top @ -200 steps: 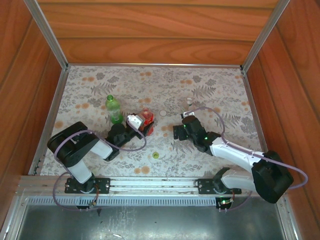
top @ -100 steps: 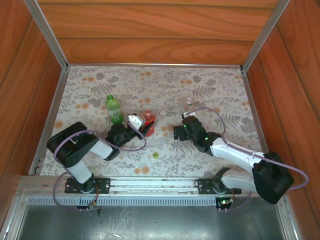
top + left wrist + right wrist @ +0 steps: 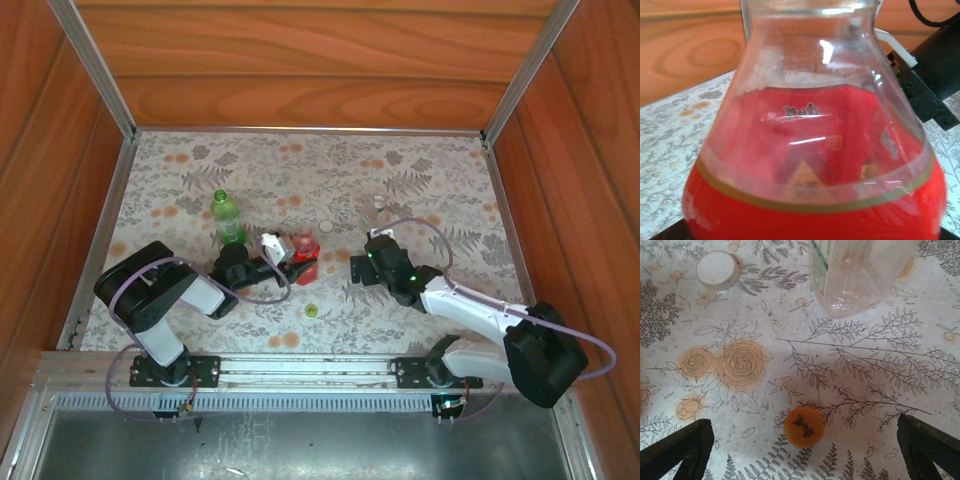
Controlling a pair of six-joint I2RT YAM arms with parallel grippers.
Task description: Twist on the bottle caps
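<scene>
Left pincer (image 3: 295,262): clamped on the red bottle (image 3: 810,165), held upright, likely steadied for capping.
Right pincer (image 3: 802,447): you hold it wide, empty, over the orange cap (image 3: 804,427) on the desk (image 3: 420,180), seemingly for pickup.

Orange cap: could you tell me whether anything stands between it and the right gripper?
Nothing visible does: the orange cap lies alone on the tablecloth, between the right gripper's open fingers.

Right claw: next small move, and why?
Probably lower the right claw and close on the small round orange plastic cap: it lies between the open jaws, while the left claw holds the red labelled plastic bottle.
</scene>
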